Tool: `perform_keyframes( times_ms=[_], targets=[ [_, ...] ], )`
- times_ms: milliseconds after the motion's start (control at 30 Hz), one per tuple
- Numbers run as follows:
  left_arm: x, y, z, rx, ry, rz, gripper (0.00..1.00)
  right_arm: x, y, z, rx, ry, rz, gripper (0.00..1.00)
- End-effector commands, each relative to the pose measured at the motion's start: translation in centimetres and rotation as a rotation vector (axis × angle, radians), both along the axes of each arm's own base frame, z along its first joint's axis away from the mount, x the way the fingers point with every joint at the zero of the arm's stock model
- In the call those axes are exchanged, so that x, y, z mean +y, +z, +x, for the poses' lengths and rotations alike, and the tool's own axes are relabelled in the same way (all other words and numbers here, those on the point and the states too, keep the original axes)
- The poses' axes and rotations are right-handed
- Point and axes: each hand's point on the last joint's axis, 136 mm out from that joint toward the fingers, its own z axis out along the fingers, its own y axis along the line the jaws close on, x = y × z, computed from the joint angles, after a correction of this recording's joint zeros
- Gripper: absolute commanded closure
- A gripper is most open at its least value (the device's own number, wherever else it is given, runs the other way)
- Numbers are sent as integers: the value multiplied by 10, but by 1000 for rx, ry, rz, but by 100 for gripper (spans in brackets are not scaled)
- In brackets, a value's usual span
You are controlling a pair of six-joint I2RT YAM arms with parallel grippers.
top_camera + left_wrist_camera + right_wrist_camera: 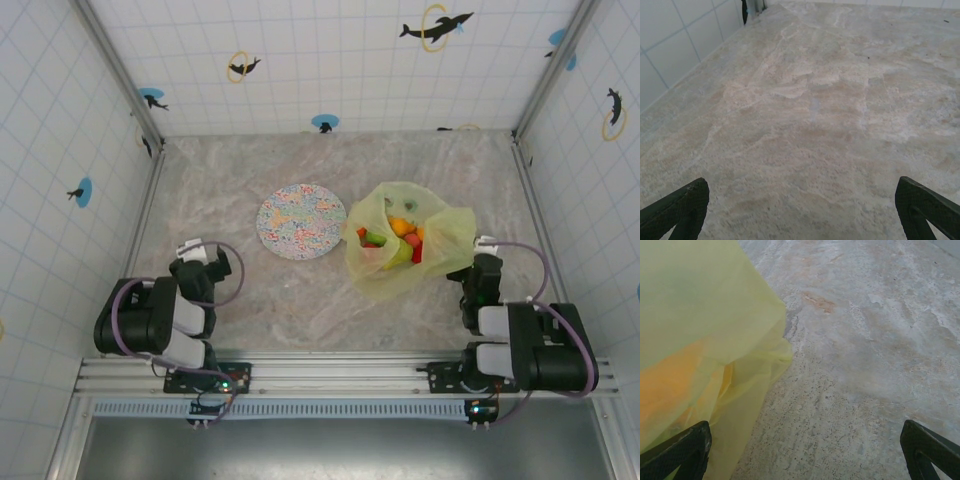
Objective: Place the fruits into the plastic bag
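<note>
Several fruits bagged: we see small glossy toy fruits (395,240), orange, green and red, bunched together inside the thin translucent yellow-green plastic bag (452,222). The crinkled film keeps us from an exact count.
Bag position: it lies on the pale marble-patterned tabletop (250,300), right of centre, with its mouth gaping open. It is just beside the round multicoloured patterned plate (301,221), and we cannot tell whether the two touch.
Fruit outside the bag: every fruit we can make out sits within the bag's outline.
Left gripper (800,200): it hangs low over bare stone near its own base, well apart from the bag. Its fingers are spread wide with nothing between them.
Right gripper (805,427): it sits just beside the bag's near right corner, its fingers also spread wide and grasping nothing. In the wrist view, yellow film with an orange glow behind it comes right up to the left finger; we cannot tell if it touches.
Done: we judge the placing complete, or very nearly so.
Left to do: little, in our view. At most we would confirm that no piece is hidden behind the bag's folds.
</note>
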Motion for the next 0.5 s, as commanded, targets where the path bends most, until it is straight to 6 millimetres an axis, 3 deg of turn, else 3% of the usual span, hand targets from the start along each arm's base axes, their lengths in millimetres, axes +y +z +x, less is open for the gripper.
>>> perform_keyframes(
  times_ms=[0, 100, 367, 467],
  targets=[
    [-11, 9, 2, -53, -63, -45, 3, 0, 6, 1, -49, 3, -25, 1],
    [-12, 9, 3, -54, -66, -47, 2, -2, 3, 3, -33, -4, -31, 1],
    [-12, 8, 2, -51, -66, -44, 2, -6, 20, -7, -149, -15, -82, 1],
    [-12, 8, 2, -49, -66, -45, 2, -7, 16, -8, -150, -19, -81, 1]
  ],
)
